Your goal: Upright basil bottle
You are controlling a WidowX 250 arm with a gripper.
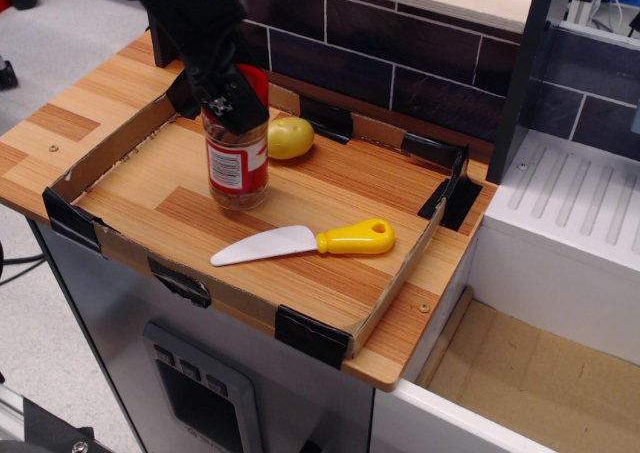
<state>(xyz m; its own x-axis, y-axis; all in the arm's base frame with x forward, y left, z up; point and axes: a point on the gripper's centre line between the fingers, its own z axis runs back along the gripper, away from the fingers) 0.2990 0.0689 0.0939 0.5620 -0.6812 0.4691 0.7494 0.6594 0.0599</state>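
The basil bottle [237, 163] is a clear jar with a red cap and a red-and-white label. It stands nearly upright on the left part of the wooden tray [340, 273], its base on or just above the tray floor. My gripper [232, 98] comes down from the upper left and is shut on the bottle's red cap. The cap is mostly hidden by the black fingers [222, 101].
A yellow potato-like object [290, 137] lies just right of the bottle at the tray's back. A white knife with a yellow handle [310, 242] lies in front. The tray has low cardboard walls with black tape corners. A dark tiled wall [400, 63] stands behind.
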